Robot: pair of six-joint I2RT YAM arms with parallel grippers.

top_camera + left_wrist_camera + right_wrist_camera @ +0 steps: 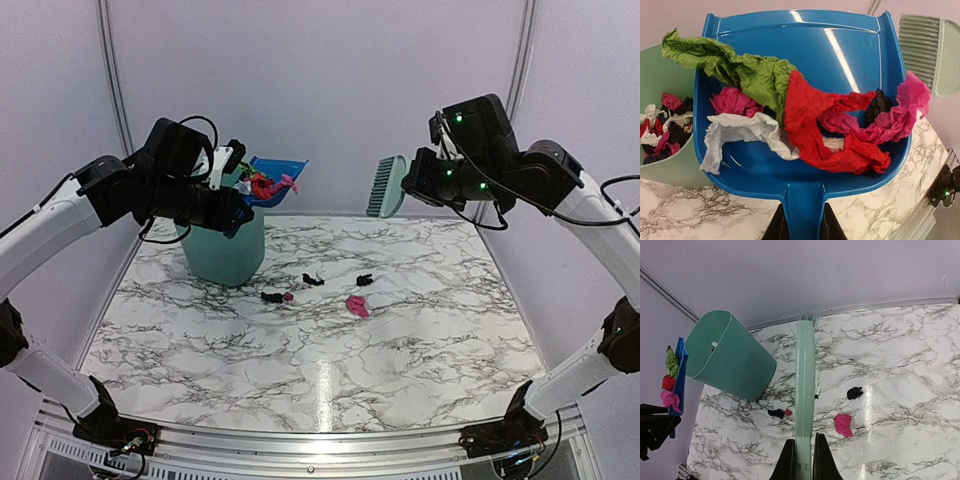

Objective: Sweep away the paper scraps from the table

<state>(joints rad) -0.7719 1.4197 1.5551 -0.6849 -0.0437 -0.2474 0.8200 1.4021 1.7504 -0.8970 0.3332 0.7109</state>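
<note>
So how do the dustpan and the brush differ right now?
The dustpan is blue and held by the left pincer. The brush is mint green and held by the right pincer. The dustpan carries crumpled scraps, while the brush carries nothing. The dustpan is up beside the bin, and the brush is in the air further right. Both are off the table.

Crumpled paper scraps (810, 117) heaped in blue dustpan (830, 55), its handle pinched by left hand (802, 227), mint bin (665, 170) at left
</note>
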